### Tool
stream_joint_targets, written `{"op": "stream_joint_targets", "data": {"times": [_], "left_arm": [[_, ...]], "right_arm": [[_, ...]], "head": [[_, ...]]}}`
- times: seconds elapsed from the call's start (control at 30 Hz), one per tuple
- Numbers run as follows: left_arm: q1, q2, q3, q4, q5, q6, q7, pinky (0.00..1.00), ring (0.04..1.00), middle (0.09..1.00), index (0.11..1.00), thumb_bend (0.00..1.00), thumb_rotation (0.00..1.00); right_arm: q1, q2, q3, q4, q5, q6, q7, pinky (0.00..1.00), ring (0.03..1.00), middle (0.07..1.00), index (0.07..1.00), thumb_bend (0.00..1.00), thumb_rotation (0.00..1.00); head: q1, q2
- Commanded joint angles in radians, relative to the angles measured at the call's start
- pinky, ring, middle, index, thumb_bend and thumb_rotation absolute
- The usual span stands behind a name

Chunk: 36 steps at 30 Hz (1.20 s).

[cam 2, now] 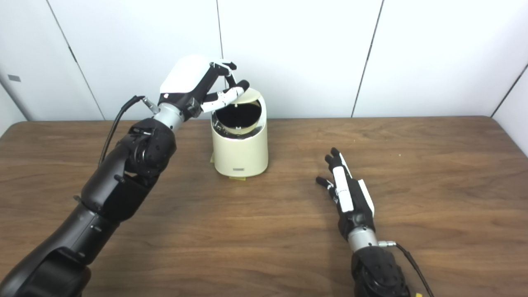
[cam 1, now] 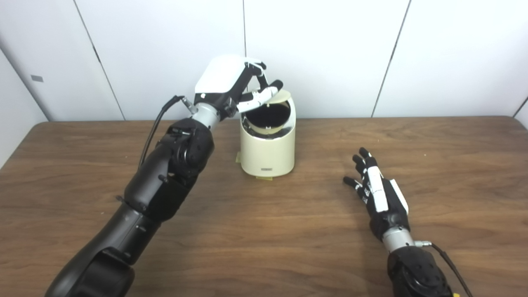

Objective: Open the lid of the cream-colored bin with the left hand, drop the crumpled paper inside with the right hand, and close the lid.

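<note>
Right robot hand (cam 1: 379, 192) flat on table (cam 1: 288, 231), left robot hand (cam 1: 231, 84) holding bin (cam 1: 268, 150) lid (cam 1: 280, 97)

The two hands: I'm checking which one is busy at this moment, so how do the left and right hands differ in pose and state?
The left hand is raised at the top of the cream bin, fingers on its tilted lid; the right hand lies low on the table, apart from the bin. The left hand's fingers are curled, the right hand's are spread and empty. No crumpled paper is in view. Both hands are black and white.
</note>
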Motion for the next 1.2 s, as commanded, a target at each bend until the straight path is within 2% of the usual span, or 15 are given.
{"op": "stream_joint_targets", "data": {"times": [0.0, 0.17, 0.3, 0.53, 0.7, 0.8, 0.97, 1.17], "left_arm": [[-0.032, 0.02, -0.005, -0.035, 0.05, -0.031, 0.017, 0.79, 0.866, 0.802, 0.473, 0.43, 0.89], [-0.006, 0.04, -0.032, -0.006, 0.123, -0.059, 0.012, 0.84, 0.885, 0.825, 0.538, 0.46, 0.92], [0.022, 0.042, -0.026, 0.02, 0.142, -0.095, 0.036, 0.84, 0.881, 0.821, 0.554, 0.47, 0.85], [0.063, 0.041, -0.015, 0.051, 0.128, -0.145, 0.056, 0.82, 0.889, 0.832, 0.555, 0.49, 0.79], [0.078, 0.041, -0.027, 0.059, 0.146, -0.148, 0.05, 0.84, 0.908, 0.85, 0.59, 0.47, 0.77], [0.08, 0.047, -0.046, 0.069, 0.168, -0.151, 0.042, 0.86, 0.922, 0.868, 0.605, 0.48, 0.8], [0.085, 0.066, -0.105, 0.088, 0.267, -0.166, 0.072, 0.86, 0.933, 0.876, 0.612, 0.5, 0.91], [0.114, 0.075, -0.133, 0.076, 0.305, -0.179, 0.08, 0.87, 0.944, 0.878, 0.599, 0.53, 0.93]], "right_arm": [[-0.015, 0.0, 0.005, 0.005, -0.016, 0.009, -0.005, 1.0, 1.0, 0.949, 0.978, 0.6, 0.97], [-0.002, 0.006, 0.009, -0.039, -0.016, 0.026, -0.008, 1.0, 1.0, 0.931, 0.968, 0.58, 0.96], [0.004, 0.0, 0.013, -0.069, -0.023, 0.047, -0.008, 1.0, 1.0, 0.932, 0.967, 0.58, 0.97], [0.016, -0.016, 0.024, -0.124, -0.056, 0.109, -0.009, 1.0, 1.0, 0.945, 0.971, 0.58, 0.96], [0.019, -0.017, 0.015, -0.137, -0.051, 0.121, -0.008, 1.0, 1.0, 0.953, 0.974, 0.57, 0.97], [0.02, -0.008, 0.001, -0.149, -0.037, 0.132, -0.014, 1.0, 1.0, 0.954, 0.972, 0.58, 0.96], [0.02, -0.007, -0.009, -0.161, -0.037, 0.134, -0.018, 1.0, 1.0, 0.959, 0.981, 0.6, 0.98], [0.015, -0.011, -0.027, -0.159, -0.015, 0.128, -0.008, 1.0, 1.0, 0.972, 0.986, 0.61, 0.98]], "head": [[-0.004, 0.001], [-0.008, 0.006], [-0.009, 0.01], [-0.019, 0.019], [-0.02, 0.024], [-0.021, 0.028], [-0.022, 0.034], [-0.019, 0.038]]}}
